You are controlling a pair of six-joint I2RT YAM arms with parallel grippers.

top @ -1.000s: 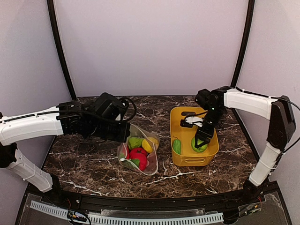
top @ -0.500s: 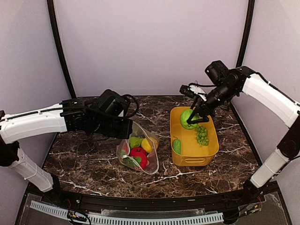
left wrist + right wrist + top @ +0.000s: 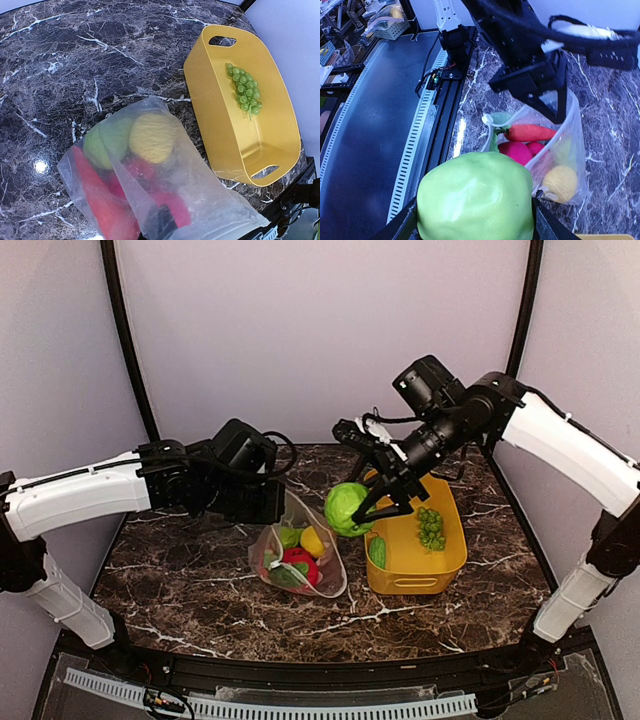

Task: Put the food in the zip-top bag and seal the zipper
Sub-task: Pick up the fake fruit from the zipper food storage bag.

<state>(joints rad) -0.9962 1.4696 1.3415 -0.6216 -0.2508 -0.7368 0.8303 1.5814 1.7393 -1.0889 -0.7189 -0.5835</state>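
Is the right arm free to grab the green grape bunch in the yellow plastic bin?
Probably not: the right pincer grips a round green toy vegetable, though the green grape bunch lies uncovered.

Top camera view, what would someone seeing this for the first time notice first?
Probably the big green ball held in mid-air by the right gripper, between the yellow bin and the clear bag. Next, the left gripper pinching the bag's upper edge, with red, yellow and green food already inside. A bunch of grapes lies in the bin.
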